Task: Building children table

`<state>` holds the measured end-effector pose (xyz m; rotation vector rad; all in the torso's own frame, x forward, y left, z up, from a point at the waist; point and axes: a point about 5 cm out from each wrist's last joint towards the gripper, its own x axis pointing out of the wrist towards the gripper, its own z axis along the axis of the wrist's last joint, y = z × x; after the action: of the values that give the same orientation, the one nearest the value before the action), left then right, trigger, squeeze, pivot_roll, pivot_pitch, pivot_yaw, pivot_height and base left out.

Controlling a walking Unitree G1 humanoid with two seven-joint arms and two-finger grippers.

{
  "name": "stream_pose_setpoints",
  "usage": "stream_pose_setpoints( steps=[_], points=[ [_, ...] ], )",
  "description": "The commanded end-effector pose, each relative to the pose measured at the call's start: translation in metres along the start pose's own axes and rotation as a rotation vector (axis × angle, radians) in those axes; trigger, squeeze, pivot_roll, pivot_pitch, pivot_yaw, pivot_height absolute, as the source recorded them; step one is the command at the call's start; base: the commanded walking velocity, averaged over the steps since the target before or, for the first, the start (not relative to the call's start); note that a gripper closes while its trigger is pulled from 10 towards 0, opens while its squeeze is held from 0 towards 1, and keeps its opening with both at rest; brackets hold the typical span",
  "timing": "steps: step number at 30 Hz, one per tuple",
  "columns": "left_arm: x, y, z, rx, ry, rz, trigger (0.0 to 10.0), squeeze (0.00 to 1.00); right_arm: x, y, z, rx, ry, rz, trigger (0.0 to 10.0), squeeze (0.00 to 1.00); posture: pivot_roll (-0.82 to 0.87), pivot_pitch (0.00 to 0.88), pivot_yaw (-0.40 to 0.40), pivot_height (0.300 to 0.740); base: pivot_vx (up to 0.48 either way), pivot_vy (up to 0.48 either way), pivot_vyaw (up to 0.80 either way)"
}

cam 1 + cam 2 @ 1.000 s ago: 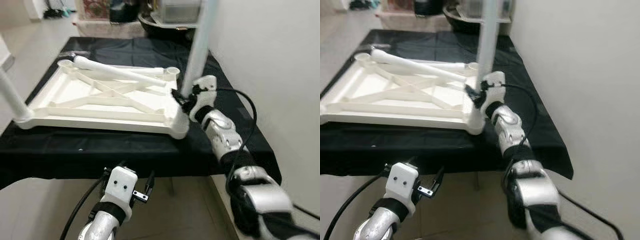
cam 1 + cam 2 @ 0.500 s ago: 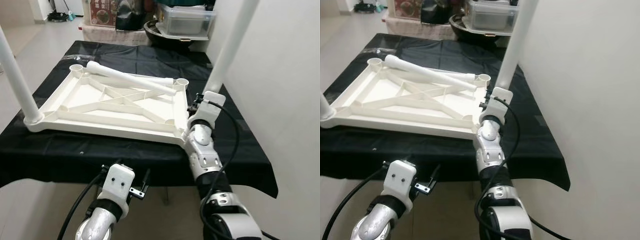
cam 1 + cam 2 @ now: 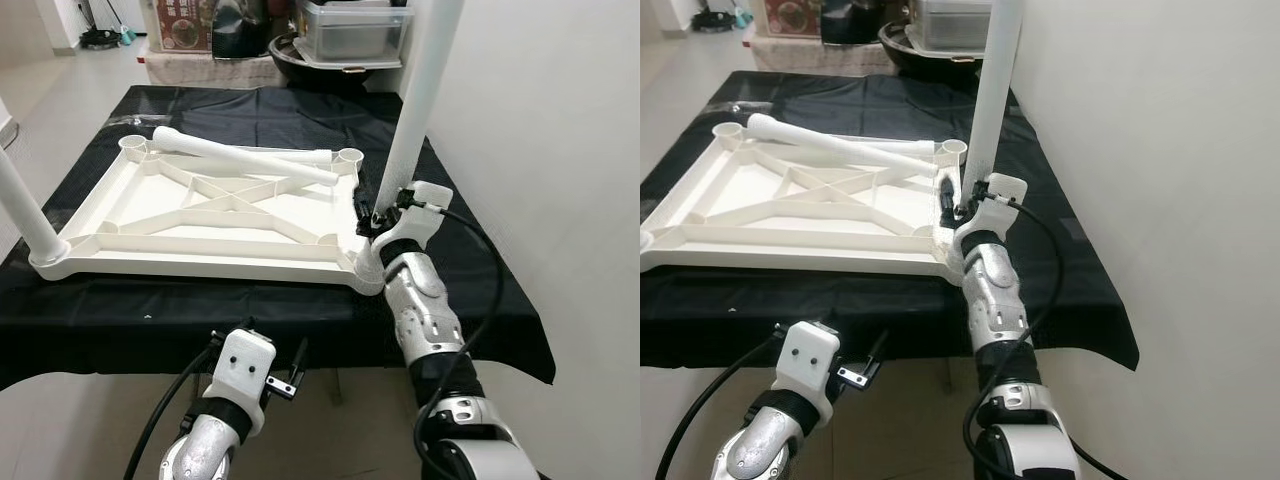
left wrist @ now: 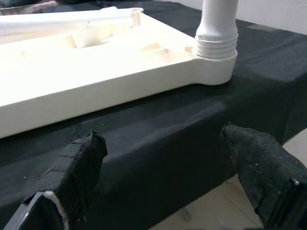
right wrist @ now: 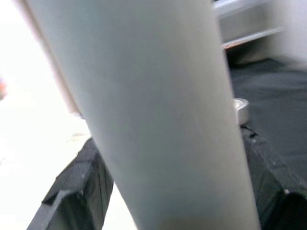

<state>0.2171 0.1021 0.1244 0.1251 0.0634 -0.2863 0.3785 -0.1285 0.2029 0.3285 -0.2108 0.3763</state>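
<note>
The white plastic ribbed tabletop (image 3: 210, 215) lay upside down on the black-draped bench (image 3: 480, 250), sockets facing up. The right gripper (image 3: 385, 212) was at the tabletop's near right corner, about 3 o'clock from its centre, its fingers open around the base of an upright white cylindrical leg (image 3: 418, 110); the right wrist view showed the dark pads standing open on both sides of the tube. A second white leg (image 3: 22, 205) stood in the near left corner socket at roughly 9 o'clock, and a loose white leg (image 3: 245, 156) lay across the far edge near 12 o'clock. The left gripper (image 3: 270, 375) hung in front of the bench's front edge, fingers spread wide and holding nothing. Judgement: step in hand was seating or screwing the right-hand leg into its corner socket. To do it well, keep the tube vertical over the socket so any threads engage squarely, press down while turning, and avoid side load that could slide the tabletop on the cloth. Whether the leg was fully seated could not be told.
</note>
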Motion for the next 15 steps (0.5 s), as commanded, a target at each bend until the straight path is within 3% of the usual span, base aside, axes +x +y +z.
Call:
stream_pose_setpoints(
  steps=[1, 2, 4, 6, 7, 8, 9, 12, 15],
  points=[
    [0.0, -0.002, -0.003, -0.005, 0.008, -0.011, 10.0, 0.0, 0.002, -0.001, 0.0, 0.044, 0.035, 0.129, 10.0, 0.0, 0.11, 0.079, -0.064, 0.74, 0.0, 0.0, 0.0],
    [0.001, -0.002, -0.003, -0.005, 0.007, -0.011, 10.0, 0.0, 0.003, -0.001, 0.002, 0.065, 0.075, 0.244, 10.0, 0.0, 0.11, 0.082, -0.064, 0.74, 0.0, 0.0, 0.0],
    [0.001, -0.002, -0.003, -0.005, 0.007, -0.011, 10.0, 0.0, 0.003, -0.001, 0.002, 0.065, 0.075, 0.244, 10.0, 0.0, 0.11, 0.082, -0.064, 0.74, 0.0, 0.0, 0.0],
    [0.001, -0.002, -0.003, -0.007, 0.005, -0.012, 10.0, 0.0, 0.009, 0.014, 0.004, 0.085, 0.164, 0.526, 10.0, 0.0, 0.12, 0.088, -0.062, 0.74, 0.0, 0.0, 0.0],
    [0.001, -0.002, -0.003, -0.007, 0.005, -0.012, 10.0, 0.0, 0.009, 0.014, 0.004, 0.085, 0.164, 0.526, 10.0, 0.0, 0.12, 0.088, -0.062, 0.74, 0.0, 0.0, 0.0],
    [0.0, -0.003, -0.002, -0.007, 0.004, -0.013, 10.0, 0.0, 0.012, 0.023, 0.003, 0.072, 0.214, 0.647, 10.0, 0.0, 0.13, 0.092, -0.069, 0.74, 0.0, 0.0, 0.0],
    [0.0, -0.003, -0.002, -0.007, 0.004, -0.013, 10.0, 0.0, 0.012, 0.023, 0.003, 0.072, 0.214, 0.647, 10.0, 0.0, 0.13, 0.092, -0.069, 0.74, 0.0, 0.0, 0.0],
    [-0.004, -0.005, 0.0, -0.015, 0.0, -0.015, 10.0, 0.0, 0.011, 0.039, -0.006, 0.007, 0.354, 0.887, 10.0, 0.0, 0.16, 0.119, -0.083, 0.74, 0.0, 0.0, 0.0],
    [-0.008, -0.007, 0.002, -0.02, -0.006, -0.017, 10.0, 0.0, 0.01, 0.045, -0.013, -0.04, 0.427, 0.956, 10.0, 0.0, 0.17, 0.134, -0.091, 0.74, 0.0, 0.0, 0.0]
  ],
)
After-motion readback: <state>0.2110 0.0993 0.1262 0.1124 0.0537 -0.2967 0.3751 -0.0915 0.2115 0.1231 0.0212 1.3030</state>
